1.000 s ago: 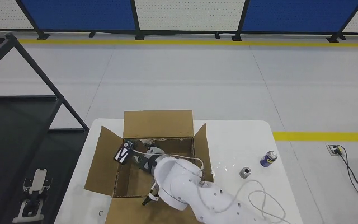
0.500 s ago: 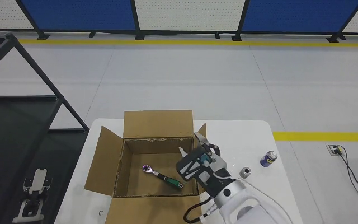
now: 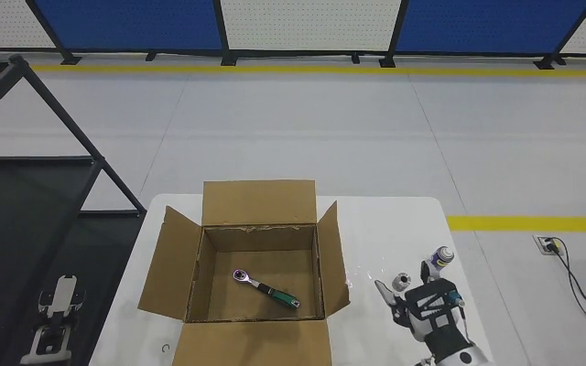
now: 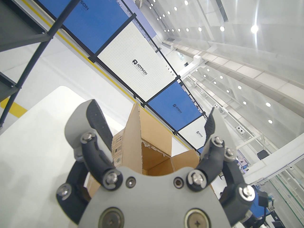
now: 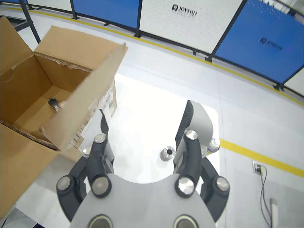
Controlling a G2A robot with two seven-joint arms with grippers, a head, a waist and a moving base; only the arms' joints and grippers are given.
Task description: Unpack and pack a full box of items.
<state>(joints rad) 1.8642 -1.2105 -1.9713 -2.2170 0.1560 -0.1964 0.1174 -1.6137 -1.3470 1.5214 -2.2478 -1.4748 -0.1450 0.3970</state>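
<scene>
An open cardboard box [image 3: 259, 201] stands on the white table [image 3: 385, 229], flaps spread. A ratchet wrench [image 3: 265, 286] with a green-and-black handle lies on its floor; its head [image 5: 53, 102] shows past the box flap [image 5: 83, 96]. My right gripper [image 3: 403, 279] is open over the table to the right of the box. A small metal cylinder [image 3: 400, 281] stands between its fingers, nearer one finger [image 5: 182, 119]. A small bottle [image 3: 440, 258] stands just beyond, its cap [image 5: 213, 144] partly behind that finger. My left gripper [image 4: 152, 110] is open and holds nothing, with the box [image 4: 154, 134] ahead.
A black metal rack [image 3: 55, 183] stands off the table's left side. The table's right edge is close behind the bottle. Bare table surface [image 5: 147, 96] lies between the box and the cylinder. A cable [image 3: 572, 265] lies on the floor to the right.
The right arm has come up out of the box and swung right across the table to the cylinder and bottle. The wrench, hidden under the arm before, now lies uncovered.
</scene>
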